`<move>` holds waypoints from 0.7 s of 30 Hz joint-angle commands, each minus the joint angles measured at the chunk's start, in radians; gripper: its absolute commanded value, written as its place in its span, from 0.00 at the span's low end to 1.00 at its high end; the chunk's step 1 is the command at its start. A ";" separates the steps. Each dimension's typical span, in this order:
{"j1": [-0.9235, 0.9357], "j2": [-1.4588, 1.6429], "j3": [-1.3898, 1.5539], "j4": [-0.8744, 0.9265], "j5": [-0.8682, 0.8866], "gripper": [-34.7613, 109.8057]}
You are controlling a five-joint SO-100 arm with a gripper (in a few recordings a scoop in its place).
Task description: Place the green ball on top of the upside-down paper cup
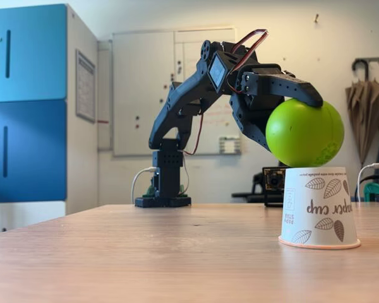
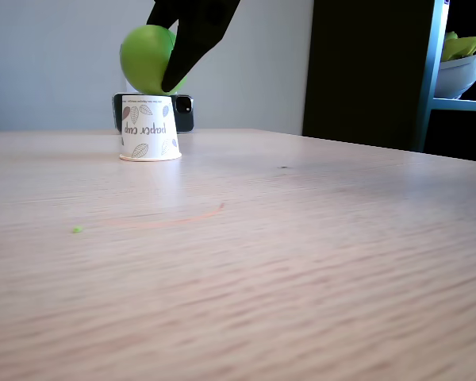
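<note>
upside-down paper cup [image 1: 319, 207], inverted "paper cup" lettering

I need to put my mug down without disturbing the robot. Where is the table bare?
Bare wood spans the table in front of the upside-down paper cup and between it and the arm's base. It is crowded above the cup, where the gripper holds the green ball.

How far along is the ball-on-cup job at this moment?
Done: the green ball is picked up and carried to the upside-down paper cup. In hand: the gripper jaws clasp it at the cup's upturned base. Left: release and withdraw.
</note>
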 commanded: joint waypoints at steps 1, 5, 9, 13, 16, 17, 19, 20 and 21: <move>0.002 0.026 -0.049 0.006 0.009 0.47; 0.000 0.034 -0.049 0.015 0.025 0.48; -0.006 0.034 -0.049 0.018 0.035 0.50; -0.014 0.037 -0.049 0.017 0.051 0.52; -0.021 0.041 -0.049 0.021 0.064 0.53; -0.025 0.041 -0.049 0.023 0.069 0.53; -0.031 0.041 -0.049 0.023 0.074 0.53; -0.032 0.041 -0.049 0.023 0.075 0.53; -0.034 0.041 -0.049 0.023 0.077 0.53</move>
